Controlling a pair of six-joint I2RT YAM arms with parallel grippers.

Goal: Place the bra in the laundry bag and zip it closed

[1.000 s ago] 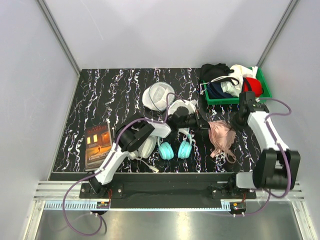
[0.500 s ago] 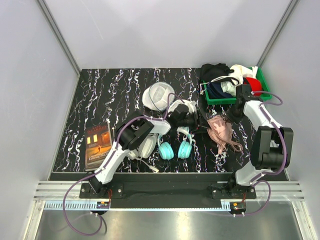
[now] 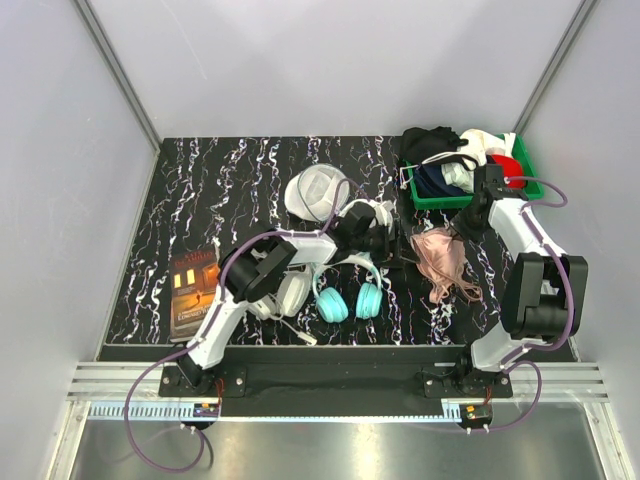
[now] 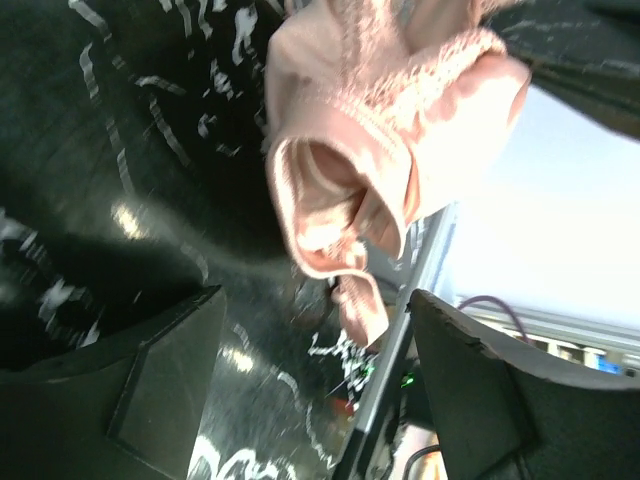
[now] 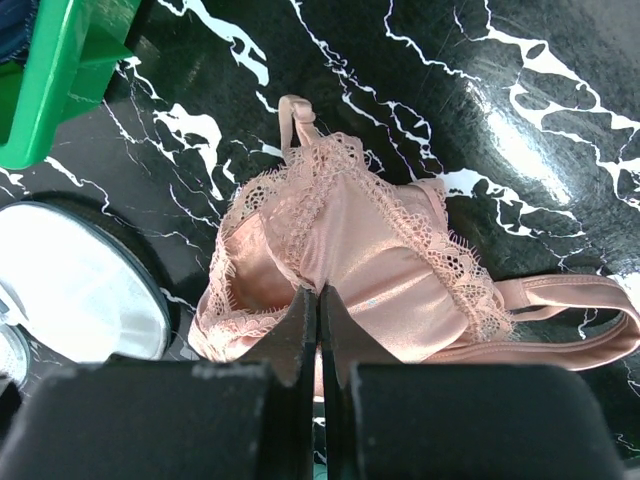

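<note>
Dusty-pink bra (image 3: 443, 262), one in number, hung from my right gripper above the black, white-veined table (image 3: 200, 190), right of centre and just in front of the green bin (image 3: 445, 202). I could see two soft cups edged in scalloped lace, with thin straps looping toward the near edge. My right gripper (image 5: 318, 300) held the seam between the cups with its fingers pressed together. My left gripper (image 4: 317, 300) faced the bra from the left with its fingers spread wide and nothing between them, one cup just beyond the tips. Bare table lay between the bra and the near edge, and my right arm between the bra and the right edge, while on its left side the left arm's wrist crowded in. The one white mesh laundry bag (image 3: 317, 190) sat well apart, to the left and farther back, with bare surface behind it. Also counted: one pair of teal headphones (image 3: 345, 298), one white-grey set (image 3: 293, 292) partly under the left arm, one book (image 3: 195, 282) near the left edge, and one bin heaped with black, white and red garments.
</note>
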